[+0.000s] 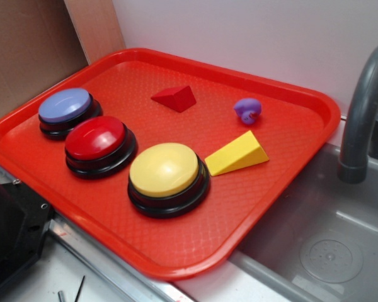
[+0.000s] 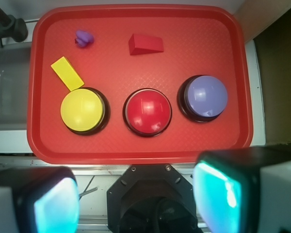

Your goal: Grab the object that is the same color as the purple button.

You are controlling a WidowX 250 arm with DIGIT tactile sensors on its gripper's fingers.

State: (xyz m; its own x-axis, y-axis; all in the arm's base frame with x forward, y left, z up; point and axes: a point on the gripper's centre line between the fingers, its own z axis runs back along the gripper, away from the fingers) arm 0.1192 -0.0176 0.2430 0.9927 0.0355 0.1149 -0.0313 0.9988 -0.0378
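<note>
The small purple lumpy object [image 1: 247, 110] lies on the red tray [image 1: 283, 170] near its far right side; in the wrist view the object [image 2: 83, 38] is at the tray's top left. The purple button [image 1: 65, 107] stands at the tray's left end; in the wrist view it [image 2: 206, 96] is on the right. My gripper [image 2: 138, 199] is high above the near edge of the tray, far from the object. Its jaws stand wide apart and hold nothing. The gripper does not show in the exterior view.
A red button [image 1: 97, 139] and a yellow button [image 1: 167, 173] stand in a row with the purple one. A red wedge [image 1: 175, 97] and a yellow wedge [image 1: 237, 154] lie on the tray. A grey sink [image 1: 327, 239] with a faucet [image 1: 362, 107] is at the right. The robot base [image 2: 153, 199] is below.
</note>
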